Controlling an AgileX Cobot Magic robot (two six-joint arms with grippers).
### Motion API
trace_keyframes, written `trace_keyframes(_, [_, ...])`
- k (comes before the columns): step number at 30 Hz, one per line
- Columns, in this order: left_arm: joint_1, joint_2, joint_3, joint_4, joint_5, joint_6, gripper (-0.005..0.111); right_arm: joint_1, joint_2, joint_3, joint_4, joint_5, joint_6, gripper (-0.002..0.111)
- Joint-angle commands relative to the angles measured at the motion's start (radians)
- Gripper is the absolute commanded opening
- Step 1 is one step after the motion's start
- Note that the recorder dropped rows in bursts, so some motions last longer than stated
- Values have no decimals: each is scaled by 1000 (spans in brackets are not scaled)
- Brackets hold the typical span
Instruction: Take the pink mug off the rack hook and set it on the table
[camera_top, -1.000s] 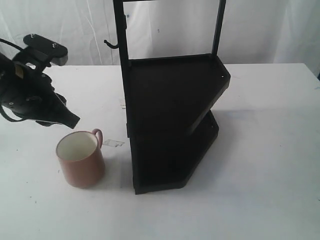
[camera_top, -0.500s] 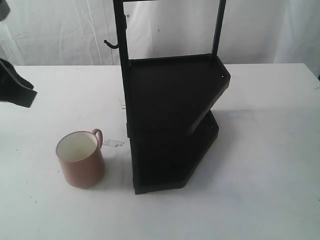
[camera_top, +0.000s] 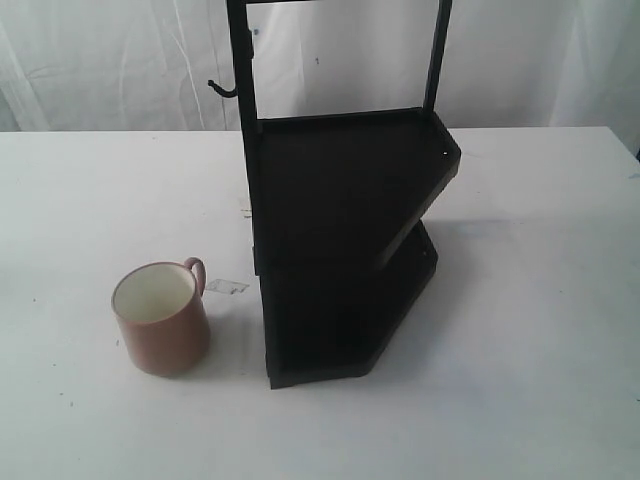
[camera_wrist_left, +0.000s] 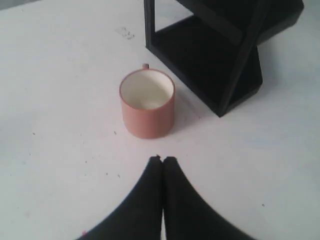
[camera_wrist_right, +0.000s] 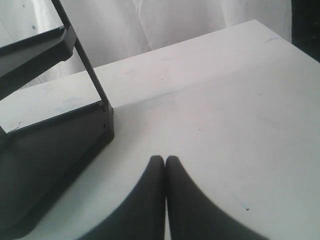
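Observation:
The pink mug (camera_top: 160, 318) stands upright on the white table (camera_top: 80, 200), left of the black rack (camera_top: 345, 230), its handle turned toward the rack. The rack hook (camera_top: 221, 89) on the left post is bare. Neither arm shows in the exterior view. In the left wrist view the mug (camera_wrist_left: 147, 103) sits a short way beyond my left gripper (camera_wrist_left: 162, 159), which is shut with nothing in it. My right gripper (camera_wrist_right: 165, 158) is shut and empty above bare table, off to one side of the rack's base (camera_wrist_right: 55, 145).
A small scrap of clear tape (camera_top: 228, 286) lies on the table between the mug and the rack. A pale curtain (camera_top: 120, 60) hangs behind the table. The table's far right edge (camera_top: 625, 140) is near the frame border.
My left arm has pulled back to the left and out of the exterior view. The mug stays where it stood on the table.

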Motion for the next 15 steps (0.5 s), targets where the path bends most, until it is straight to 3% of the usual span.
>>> trace_keyframes(1, [2,-45,6,-11,100,-2,0,-4,-6,5,-3,-8,4,0])
trace_keyframes(10, [2,-45,6,-4,61,0,0,-4,-6,5,-3,-8,4,0])
trace_keyframes(15, [2,-45,41,-11,-182,0,0,-4,-6,5,-3,-8,4,0])
